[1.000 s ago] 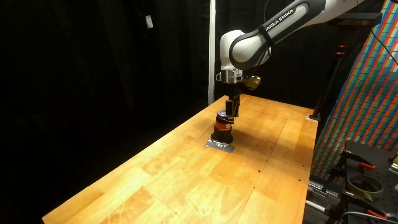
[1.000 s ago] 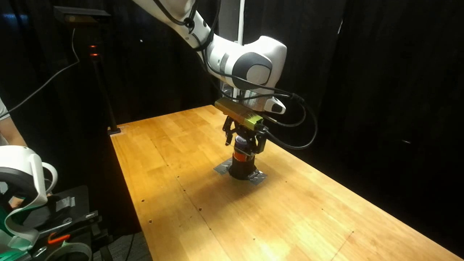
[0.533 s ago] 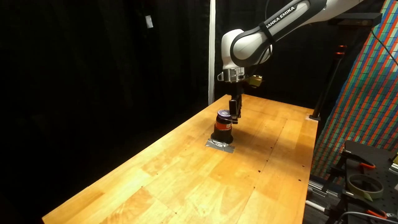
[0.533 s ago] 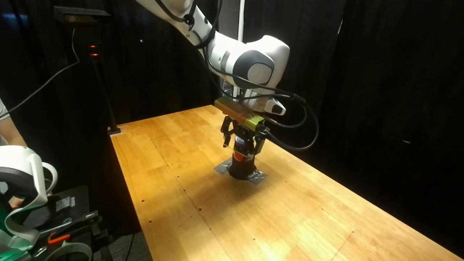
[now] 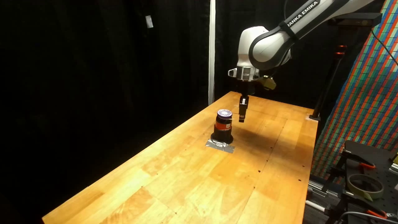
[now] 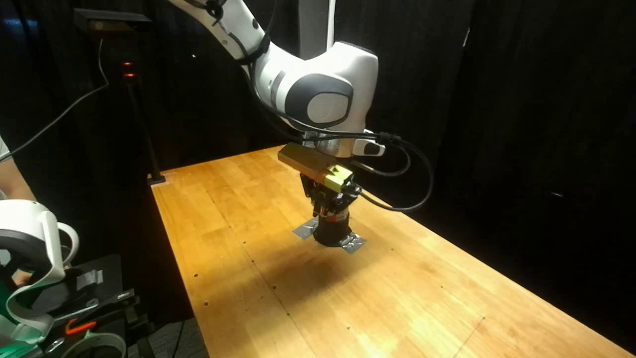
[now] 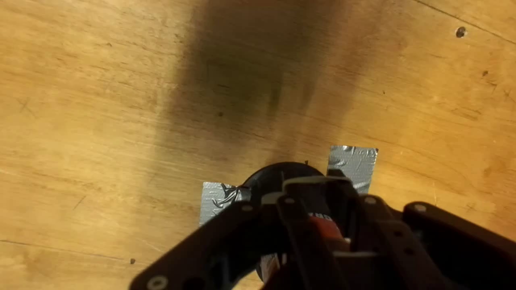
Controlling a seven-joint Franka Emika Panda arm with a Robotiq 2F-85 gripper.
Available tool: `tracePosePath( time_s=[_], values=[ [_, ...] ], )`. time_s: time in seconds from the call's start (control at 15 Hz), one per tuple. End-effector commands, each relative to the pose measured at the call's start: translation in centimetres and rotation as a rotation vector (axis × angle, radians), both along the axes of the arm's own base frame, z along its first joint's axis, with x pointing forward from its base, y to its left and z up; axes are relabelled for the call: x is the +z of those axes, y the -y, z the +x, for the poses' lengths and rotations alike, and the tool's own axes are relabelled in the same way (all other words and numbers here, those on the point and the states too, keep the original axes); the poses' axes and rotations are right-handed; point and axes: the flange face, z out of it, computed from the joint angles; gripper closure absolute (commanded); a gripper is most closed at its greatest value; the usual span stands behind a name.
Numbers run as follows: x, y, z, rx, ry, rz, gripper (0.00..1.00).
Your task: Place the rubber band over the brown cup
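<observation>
The brown cup stands upright on the table, dark with an orange-red label and a pale purple-white top. From its upper part, just under that top, the thin rubber band stretches sideways to my fingertips. My gripper points down beside the cup, apart from it. In the wrist view the rubber band spans from finger to finger, with the cup's label showing through the narrow gap. The fingers hold the loop from inside and are still apart. Whether the band passes fully round the cup I cannot tell.
Strips of silver tape fix the cup's base to the wooden table. A black stand rises at the table's far side. Beyond the edge sits a dark cart with a tape roll. A person's arm shows at the border.
My gripper has moved away from the cup, and its fingers have drawn closer together. The band is now stretched visibly between the cup and the fingertips. The cup has not moved.
</observation>
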Motion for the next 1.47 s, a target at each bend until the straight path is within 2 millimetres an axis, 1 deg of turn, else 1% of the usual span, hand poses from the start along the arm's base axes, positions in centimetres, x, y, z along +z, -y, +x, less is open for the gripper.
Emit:
tracePosePath(
  time_s=[0.0,0.13,0.2,0.33,0.47,0.67,0.8,1.0,1.13,1.2,1.27,1.33,1.4],
  values=[
    [1.2,1.3,-4.2,-0.036,0.161,0.052,0.93],
    [0.9,1.6,-5.4,-0.079,0.263,0.095,0.95],
    [0.8,1.7,-6.0,-0.101,0.305,0.119,0.91],
    [0.3,1.6,-6.7,-0.144,0.384,0.167,0.89],
    [0.2,1.2,-7.1,-0.164,0.443,0.207,0.90],
    [1.0,0.8,-7.0,-0.196,0.533,0.261,0.92],
    [1.9,0.8,-6.9,-0.200,0.587,0.277,0.91],
    [2.9,1.5,-7.2,-0.184,0.646,0.274,0.90],
    [3.4,2.5,-7.3,-0.171,0.676,0.275,0.91],
    [3.4,2.8,-7.8,-0.169,0.674,0.275,0.91],
    [3.1,3.3,-8.2,-0.195,0.664,0.285,0.68],
    [1.8,3.5,-9.4,-0.215,0.623,0.288,0.65],
    [2.6,3.2,-8.5,-0.199,0.643,0.285,0.84]
  ],
)
